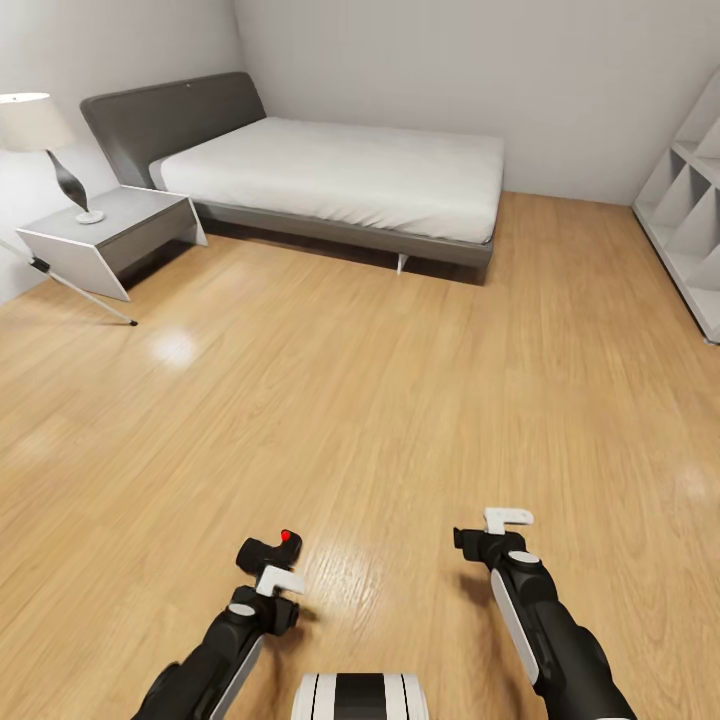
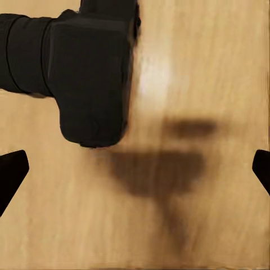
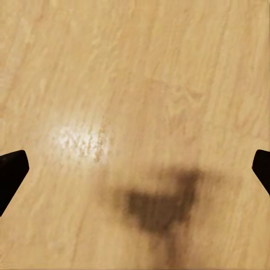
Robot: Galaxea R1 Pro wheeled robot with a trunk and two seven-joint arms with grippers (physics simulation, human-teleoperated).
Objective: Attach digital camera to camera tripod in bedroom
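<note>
At the lower left of your head view, the left hand (image 1: pixel 268 562) hovers open and empty beside the digital camera (image 1: pixel 270 551), a chunky black body with its red dot facing up, lying on the light wood floor (image 1: pixel 380 400). In the left wrist view the digital camera (image 2: pixel 84 73) sits off to one side of the frame with its lens barrel sticking out sideways, while the fingertips (image 2: pixel 11 174) show only at the two edges, spread wide apart, so the left hand is not gripping the body yet. Your right hand (image 1: pixel 495 530) hangs over bare floor at the lower right, with a white finger jutting out and nothing between its fingers; in the right wrist view the fingertips (image 3: pixel 11 174) stand far apart over the planks, above the arm's own dark shadow. Ahead of you in the bedroom, the low grey bed (image 1: pixel 340 170) with its white mattress stands against the far wall. Beside it on the left is a pale nightstand (image 1: pixel 110 235) bearing a lamp (image 1: pixel 45 140). One silver leg of the camera tripod (image 1: pixel 85 292) slants in from the left edge, just in front of the nightstand, its black foot on the floor. White shelving (image 1: pixel 690 220) lines the right wall.
</note>
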